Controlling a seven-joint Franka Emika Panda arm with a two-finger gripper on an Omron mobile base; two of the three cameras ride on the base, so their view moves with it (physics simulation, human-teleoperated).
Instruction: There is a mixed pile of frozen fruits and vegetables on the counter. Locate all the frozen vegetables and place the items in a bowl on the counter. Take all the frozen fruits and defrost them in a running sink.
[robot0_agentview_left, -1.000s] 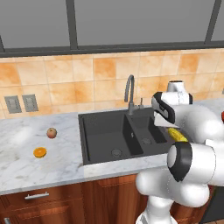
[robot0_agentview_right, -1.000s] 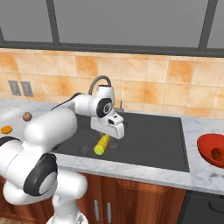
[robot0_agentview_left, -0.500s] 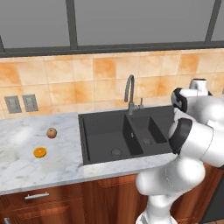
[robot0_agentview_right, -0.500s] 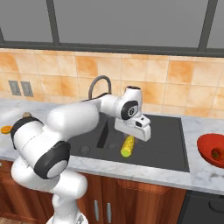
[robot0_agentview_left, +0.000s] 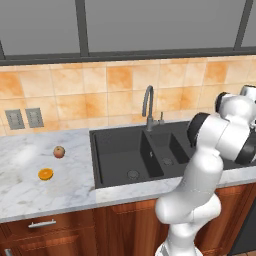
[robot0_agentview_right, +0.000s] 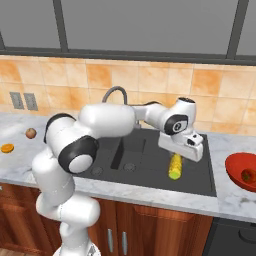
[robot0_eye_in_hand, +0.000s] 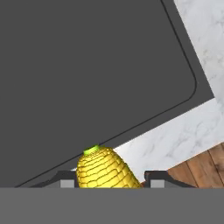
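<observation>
Carrying the corn cob (robot0_agentview_right: 175, 166) toward the red bowl (robot0_agentview_right: 241, 172), judging by the layout: one vegetable, a dark red ball (robot0_agentview_right: 247, 175), already in that bowl; corn in transit; both fruits not yet dealt with.

Gripper (robot0_agentview_right: 186, 151) pinching the corn cob, one dark finger (robot0_eye_in_hand: 68, 180) on each side of it in the hand view, the green tip pointing to twelve o'clock there. In the right base view, cob hanging just below the hand, at about seven o'clock from it, tilted, over the right-hand part of the black sink (robot0_agentview_right: 145, 162).

Bowl on the marble counter (robot0_agentview_right: 222, 197) at three o'clock from the hand in the right base view, well apart, past the sink's right rim. Next move likely: a further swing to three o'clock over the rim and the counter strip, a stop above the bowl, then fingers spread to drop the cob beside the red ball. Care needed for height, so the hanging cob clears the bowl's wall.

After that, the fruits: reddish-tan apple (robot0_agentview_left: 59, 151) and orange half (robot0_agentview_left: 45, 174) on the counter at nine o'clock from the sink in the left base view, near each other, orange half at about seven o'clock from the apple. Both due for the sink under the faucet (robot0_agentview_left: 148, 104); no water visible from it.
</observation>
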